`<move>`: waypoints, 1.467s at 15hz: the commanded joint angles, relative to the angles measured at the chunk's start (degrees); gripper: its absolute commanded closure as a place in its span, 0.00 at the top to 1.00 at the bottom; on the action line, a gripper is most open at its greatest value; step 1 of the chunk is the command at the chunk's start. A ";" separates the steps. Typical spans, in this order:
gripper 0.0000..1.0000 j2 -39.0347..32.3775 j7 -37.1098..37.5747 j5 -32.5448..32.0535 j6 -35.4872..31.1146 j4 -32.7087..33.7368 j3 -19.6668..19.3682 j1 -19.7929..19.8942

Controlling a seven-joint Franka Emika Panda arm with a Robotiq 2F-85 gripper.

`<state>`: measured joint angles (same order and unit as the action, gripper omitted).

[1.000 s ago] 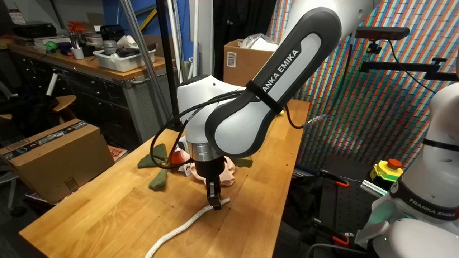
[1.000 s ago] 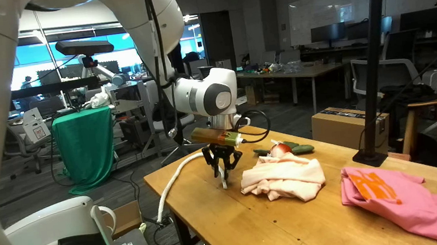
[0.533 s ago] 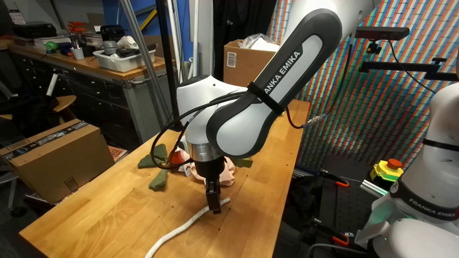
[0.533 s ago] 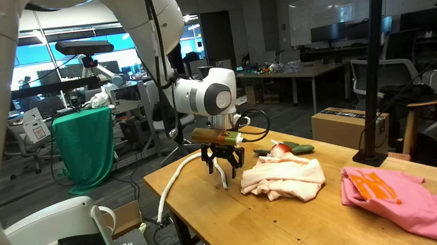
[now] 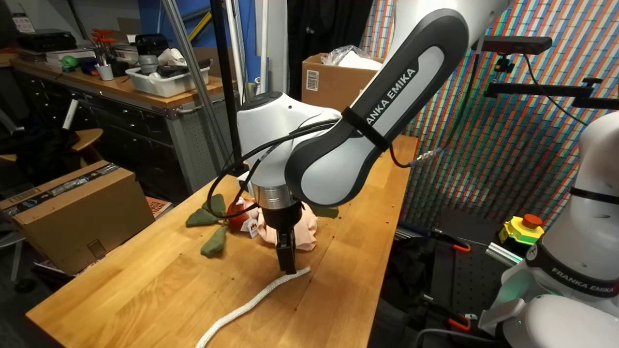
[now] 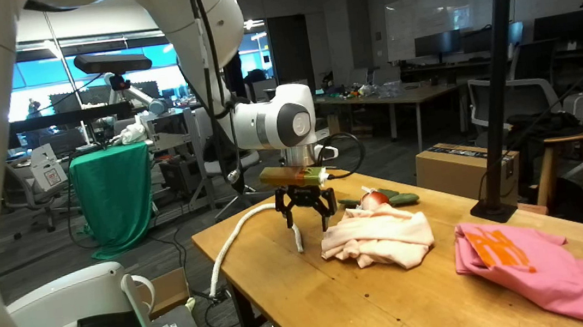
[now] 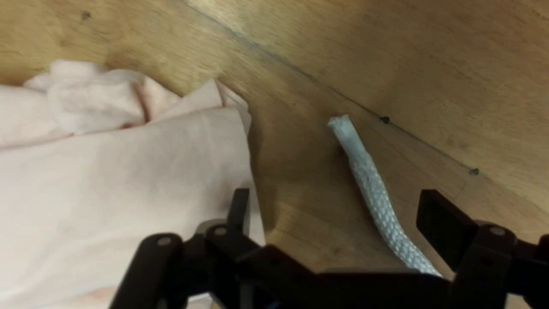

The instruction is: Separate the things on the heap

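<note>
In the wrist view the pincer has its fingers wide apart, with nothing clamped in them. One finger shows over the edge of the peach cloth. The white braided rope passes through the gap, its cut end on the table near the peach cloth, with wood showing between the two.

In an exterior view a red plush-looking toy lies up against the peach cloth; green leaf-shaped lobes spread out farther from the cloth. Whether they are joined to the toy I cannot tell. The rope runs away from the peach cloth. The fingers line up one behind the other here, which hides their spread.

In an exterior view the spread shows plainly: both fingers point down beside the peach cloth, one near its edge, though contact cannot be made out. The pink cloth with orange print lies well apart from the peach cloth, on the side away from the rope.

My reading is a step between two picks: rope and pink cloth look parted, peach cloth and toy do not. The next move probably calls for centring over the peach cloth, lowering around a fold, squeezing, and drawing it off the toy without catching the rope.
</note>
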<state>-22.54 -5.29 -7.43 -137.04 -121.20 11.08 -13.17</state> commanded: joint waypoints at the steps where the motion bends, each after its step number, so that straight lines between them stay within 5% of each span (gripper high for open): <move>1: 1.00 2.83 3.27 -6.44 -0.53 -0.84 -2.37 -1.78; 11: 1.00 2.77 9.21 -22.46 -9.15 -0.91 -7.57 -1.87; 22: 1.00 1.60 8.78 -24.03 -13.99 -1.36 -10.53 0.24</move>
<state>-21.01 3.63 -31.26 -148.15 -121.97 0.76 -13.72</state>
